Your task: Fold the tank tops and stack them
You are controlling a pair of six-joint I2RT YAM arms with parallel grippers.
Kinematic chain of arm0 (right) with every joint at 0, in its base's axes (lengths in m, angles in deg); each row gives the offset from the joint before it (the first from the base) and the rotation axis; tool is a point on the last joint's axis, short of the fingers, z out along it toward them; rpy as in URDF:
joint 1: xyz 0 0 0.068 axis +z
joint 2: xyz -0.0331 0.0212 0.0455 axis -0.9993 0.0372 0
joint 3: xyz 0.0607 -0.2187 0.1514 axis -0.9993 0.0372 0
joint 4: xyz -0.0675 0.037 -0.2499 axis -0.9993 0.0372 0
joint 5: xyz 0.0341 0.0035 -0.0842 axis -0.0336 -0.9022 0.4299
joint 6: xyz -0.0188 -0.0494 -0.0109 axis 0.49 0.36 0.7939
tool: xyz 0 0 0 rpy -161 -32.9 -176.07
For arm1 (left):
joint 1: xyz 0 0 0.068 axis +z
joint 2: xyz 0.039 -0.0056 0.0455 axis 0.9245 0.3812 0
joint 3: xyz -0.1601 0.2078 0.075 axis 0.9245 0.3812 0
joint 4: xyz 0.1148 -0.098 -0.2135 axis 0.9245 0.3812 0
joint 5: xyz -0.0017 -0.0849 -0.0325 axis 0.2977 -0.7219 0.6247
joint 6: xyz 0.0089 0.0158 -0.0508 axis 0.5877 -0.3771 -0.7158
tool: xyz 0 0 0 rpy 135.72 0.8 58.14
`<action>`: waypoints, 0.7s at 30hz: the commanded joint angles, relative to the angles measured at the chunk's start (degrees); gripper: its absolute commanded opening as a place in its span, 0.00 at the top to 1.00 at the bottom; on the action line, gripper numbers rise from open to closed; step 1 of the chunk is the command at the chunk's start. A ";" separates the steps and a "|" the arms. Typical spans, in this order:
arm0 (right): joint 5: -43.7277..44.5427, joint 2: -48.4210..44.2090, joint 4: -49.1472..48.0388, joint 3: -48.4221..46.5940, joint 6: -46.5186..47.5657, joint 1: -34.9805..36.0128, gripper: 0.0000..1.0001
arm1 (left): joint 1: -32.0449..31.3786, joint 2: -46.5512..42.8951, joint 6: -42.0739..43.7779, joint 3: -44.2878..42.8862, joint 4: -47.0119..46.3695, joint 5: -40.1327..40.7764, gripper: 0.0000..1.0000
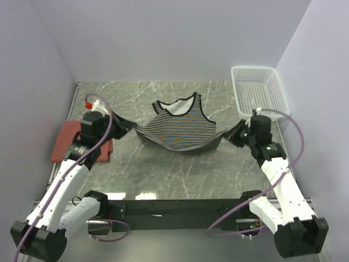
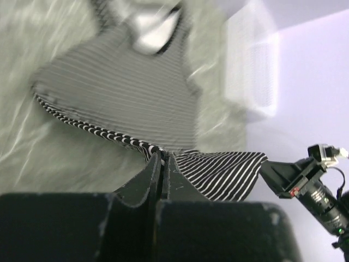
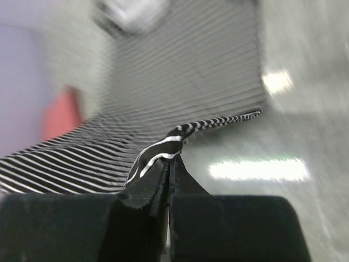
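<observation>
striped top slung btwn both arms, mid-fold

left jaws & right jaws are each pinched tight on a hem corner of the striped top [image 1: 182, 124], one per side. the hem is held up off the table [image 1: 180, 180] in a sagging line, while the neck end lies flat on it. prob setup for carrying hem over toward the straps. red top [image 1: 64, 143] lies folded far left under the left arm, likely the stack spot. basket [image 1: 256, 87] back right, well apart.
</observation>
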 commanded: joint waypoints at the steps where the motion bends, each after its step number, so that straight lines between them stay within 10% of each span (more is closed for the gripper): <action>1: 2.07 -4.89 -5.08 -11.94 -0.17 0.13 1.00 | -0.49 -2.99 1.11 -11.20 -0.71 3.33 0.99; 12: 1.38 -3.68 -3.92 -34.89 3.52 0.39 1.00 | -0.67 -1.69 3.31 -27.90 2.03 4.56 0.99; 21: 1.82 16.87 -19.12 -48.77 5.29 0.22 1.00 | 0.29 19.65 7.88 -41.52 -18.44 10.46 0.99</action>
